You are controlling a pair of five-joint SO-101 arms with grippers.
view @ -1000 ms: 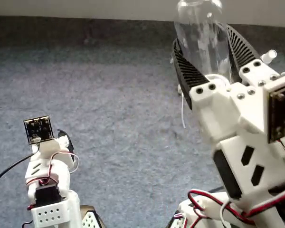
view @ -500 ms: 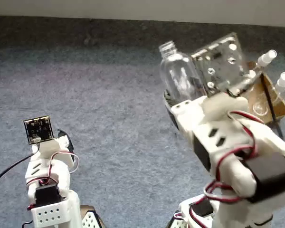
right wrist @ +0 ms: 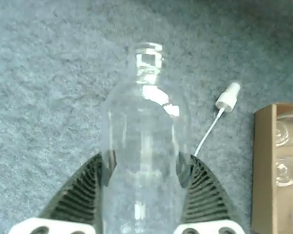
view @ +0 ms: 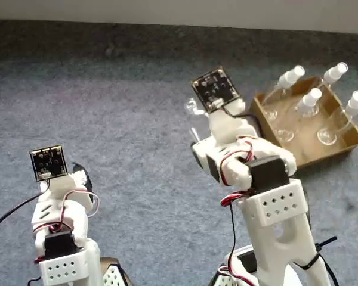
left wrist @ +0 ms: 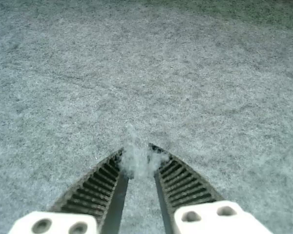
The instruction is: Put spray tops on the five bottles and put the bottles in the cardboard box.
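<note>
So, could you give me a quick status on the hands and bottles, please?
Right hand shut on uncapped bottle. Left hand shut, empty. Loose spray top lying beside it; four capped bottles in cardboard box. Nothing in the way.

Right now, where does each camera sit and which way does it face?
High view: fixed above, behind the arms, facing down; shows left arm, right arm, cardboard box.
Left wrist view: on the wrist, facing along left gripper at bare table.
Right wrist view: facing along right gripper, shut on bottle; spray top nearby.
Shared: high and right wrist both show that box.
</note>
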